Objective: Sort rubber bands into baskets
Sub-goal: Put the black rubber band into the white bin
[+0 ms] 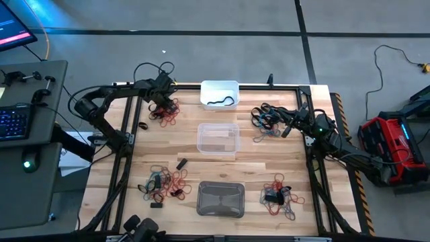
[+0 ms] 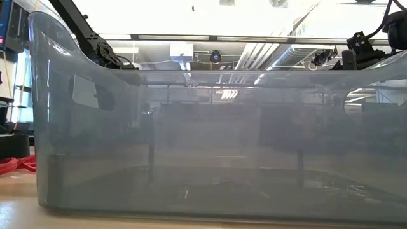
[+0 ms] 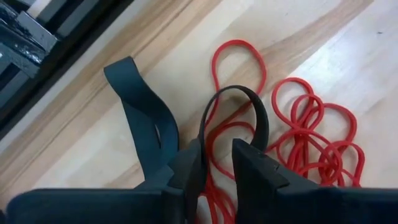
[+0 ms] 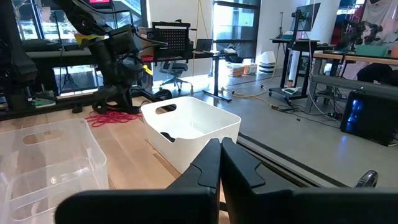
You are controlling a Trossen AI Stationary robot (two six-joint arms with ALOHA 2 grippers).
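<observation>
the left pincer (image 3: 217, 165) was closing on a black rubber band (image 3: 233, 112) over the red pile (image 3: 311, 137); lifting it toward the white basket (image 1: 220, 94) came next, judging by the black band already inside; right pincer (image 4: 221, 158) was shut, empty.

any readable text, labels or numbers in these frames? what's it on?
None legible.
Monitor beside the table in the high view: coloured screen content, too small to read.
Screen in the room behind, right wrist view: blurred.
White basket, clear basket, grey basket: no labels visible.
</observation>
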